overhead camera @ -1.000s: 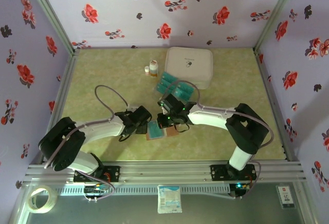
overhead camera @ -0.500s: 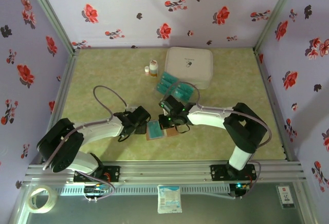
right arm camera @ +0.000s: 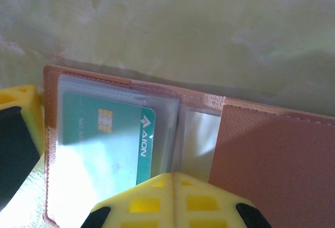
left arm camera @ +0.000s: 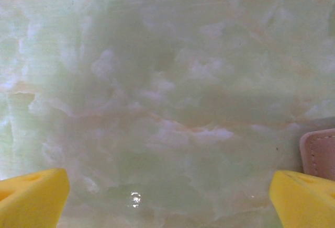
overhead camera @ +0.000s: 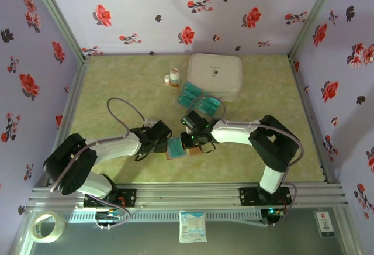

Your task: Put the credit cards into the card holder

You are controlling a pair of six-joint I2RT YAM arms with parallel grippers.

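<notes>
The holder (right arm camera: 261,155) lies open near the middle of the worktop's near edge, with one card (right arm camera: 104,134) already in a clear sleeve. A teal pill organizer lies farther back. The right gripper (right arm camera: 97,139) is at the filled leaf with its fingers closed. The left gripper (left arm camera: 167,196), spread open, hovers over bare worktop just beside the holder.

pale lilac walls (overhead camera: 193,9) printed with red and dark flowers enclose a green marbled tabletop (overhead camera: 123,85) on three sides, with aluminium posts (overhead camera: 58,18) in the corners and a ribbed metal rail (overhead camera: 187,196) along the near edge, under even, soft light.
</notes>
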